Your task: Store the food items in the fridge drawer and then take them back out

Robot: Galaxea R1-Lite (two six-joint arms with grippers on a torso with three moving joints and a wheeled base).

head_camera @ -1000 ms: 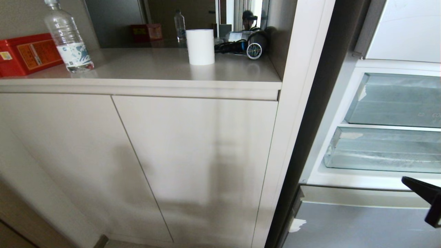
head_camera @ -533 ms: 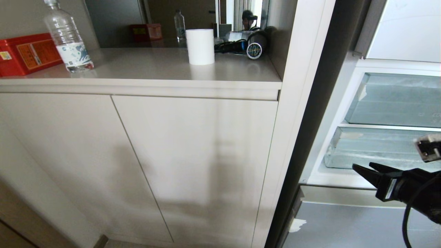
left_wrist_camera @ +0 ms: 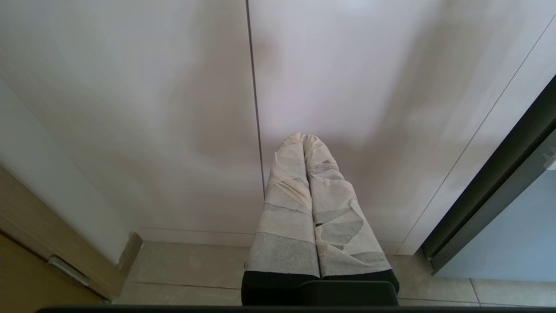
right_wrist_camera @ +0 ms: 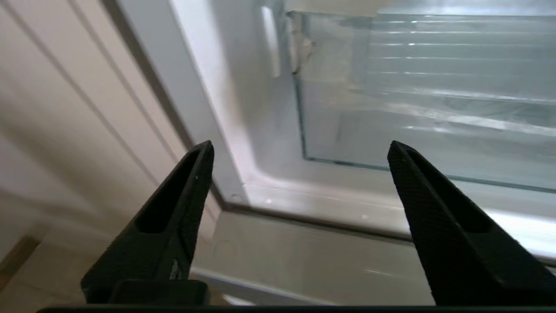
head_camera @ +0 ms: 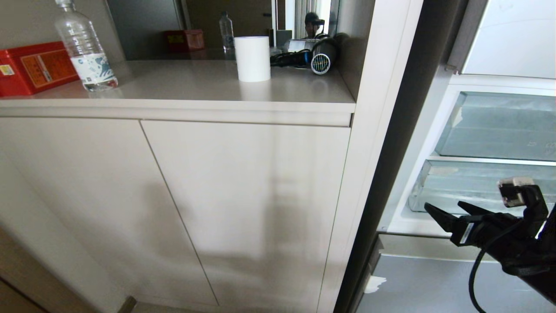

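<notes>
Head view showed the right pincer wide open, empty, at the drawer's left front corner; the drawer's length ran off rightward. No food showed.

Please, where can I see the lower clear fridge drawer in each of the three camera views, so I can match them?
Head view: the fridge drawer is at the right edge, under another clear bin, just beyond the open right gripper.
Left wrist view: not in it; mostly the cabinet doors and floor.
Right wrist view: upper right, its corner beyond the fingertips.
Shared landmark: the white fridge sill below the drawer.
</notes>
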